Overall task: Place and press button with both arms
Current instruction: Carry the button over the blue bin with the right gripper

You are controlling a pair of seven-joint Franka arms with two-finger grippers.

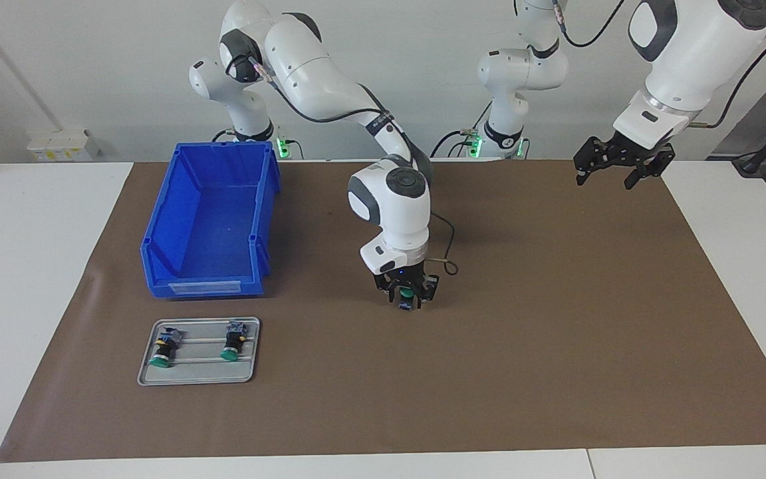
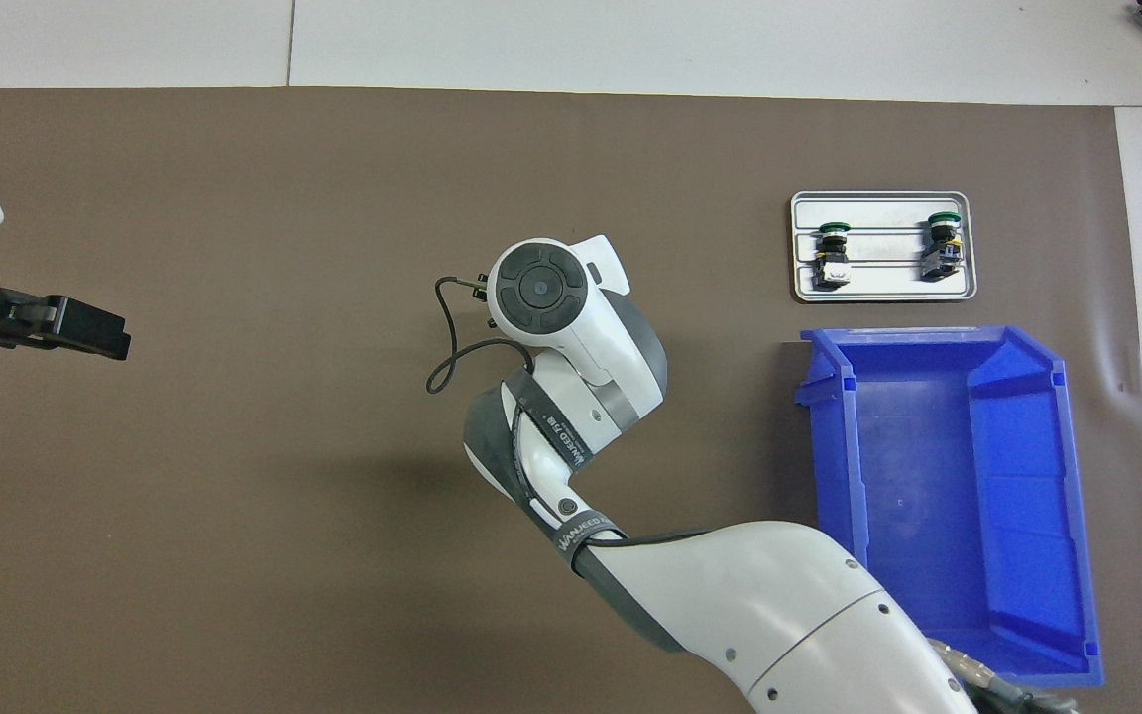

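Observation:
My right gripper [image 1: 407, 297] points straight down at the middle of the brown mat. Its fingers are closing around a button [image 1: 407, 293] with a green cap and a grey-blue end, low at the mat. In the overhead view the right wrist [image 2: 541, 288] hides both this gripper and its button. My left gripper [image 1: 622, 170] [image 2: 85, 329] hangs open and holds nothing, up in the air over the mat at the left arm's end of the table, where that arm waits.
A grey tray [image 1: 198, 379] [image 2: 883, 199] toward the right arm's end holds two more buttons [image 1: 163, 349] [image 1: 232, 342] lying on their sides. A blue bin [image 1: 210, 219] [image 2: 948, 496] stands beside the tray, nearer to the robots. A brown mat [image 1: 556, 346] covers the table.

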